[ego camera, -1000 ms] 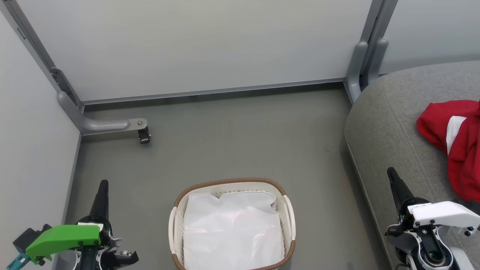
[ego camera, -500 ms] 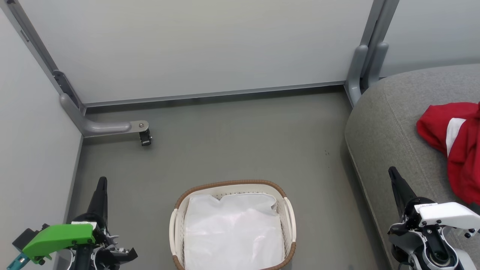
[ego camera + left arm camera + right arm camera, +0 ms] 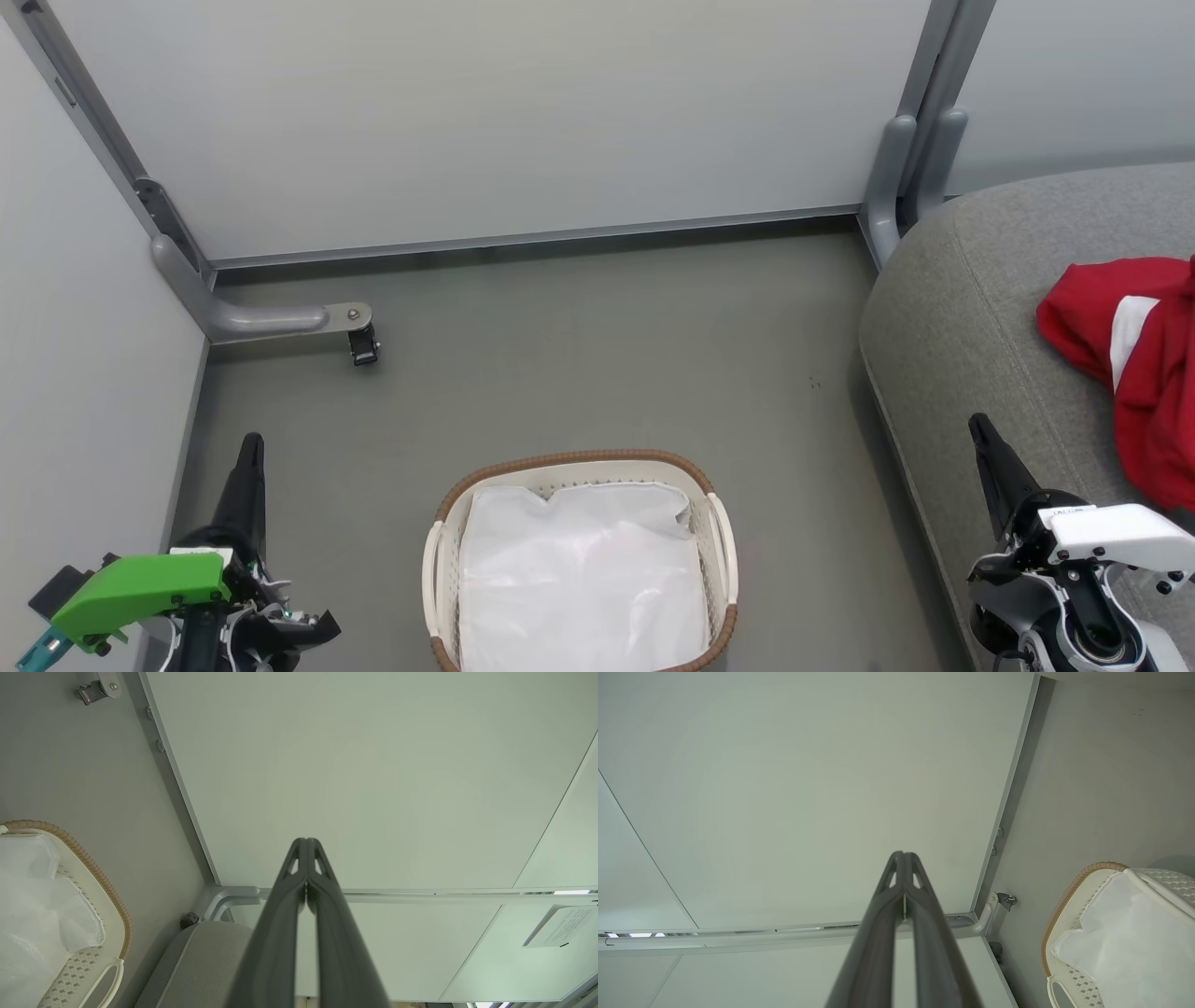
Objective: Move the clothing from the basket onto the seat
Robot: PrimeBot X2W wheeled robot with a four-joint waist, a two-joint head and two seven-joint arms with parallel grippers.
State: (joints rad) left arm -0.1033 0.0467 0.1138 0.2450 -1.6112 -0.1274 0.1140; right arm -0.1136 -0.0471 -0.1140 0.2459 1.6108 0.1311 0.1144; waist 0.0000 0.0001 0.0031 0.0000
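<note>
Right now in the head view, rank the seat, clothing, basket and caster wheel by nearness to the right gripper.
1. Seat, beside the right gripper.
2. Clothing, on the seat, rightward.
3. Basket, on the floor, leftward.
4. Caster wheel, far left by the partition.

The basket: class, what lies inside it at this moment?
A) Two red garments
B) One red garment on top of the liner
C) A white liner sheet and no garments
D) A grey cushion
C: the basket holds its white liner with no red fabric on it, while the red clothing lies on the grey seat.
</note>
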